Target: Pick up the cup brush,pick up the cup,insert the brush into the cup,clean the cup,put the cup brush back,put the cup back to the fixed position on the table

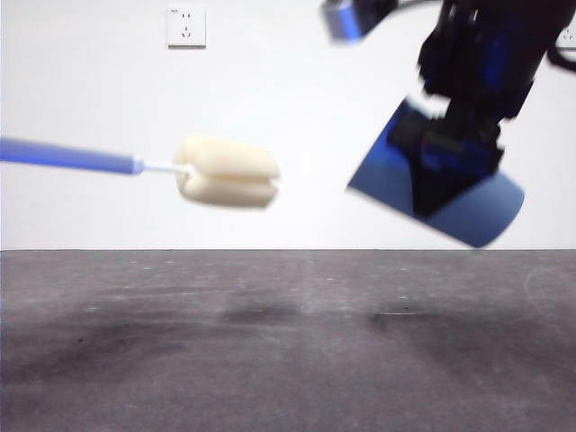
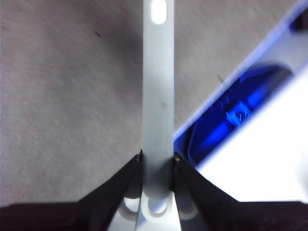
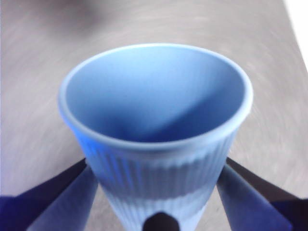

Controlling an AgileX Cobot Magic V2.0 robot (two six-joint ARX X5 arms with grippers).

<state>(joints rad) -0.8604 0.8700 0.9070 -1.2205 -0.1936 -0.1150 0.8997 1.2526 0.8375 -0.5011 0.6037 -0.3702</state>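
Your left gripper (image 2: 157, 161) is clamped on the flat grey handle of the cup brush (image 1: 225, 171); in its wrist view both black jaws press the handle's two edges, and the handle runs straight away from them to an oval hole near its far end. In the front view the brush comes in from the left edge, lying nearly level and well above the table (image 1: 288, 360). The handle looks bluish and blurred there, then comes a short white neck, then the cream sponge head, which has a slit across its end. The head points toward the cup and stops short of it, with open air between them. A faint shadow sits on the tabletop beneath the head.

Your right gripper (image 3: 159, 168) is closed on the cup (image 1: 436, 193), one jaw on each side of the ribbed wall below the smooth rim. Its wrist view looks into the mouth; the inside shows plain blue. In the front view you see the cup on the right, held up off the table and tipped onto a slant, with the dark arm coming down from the top right corner and covering its middle. A wall socket (image 1: 186, 26) shows on the white wall at upper left.
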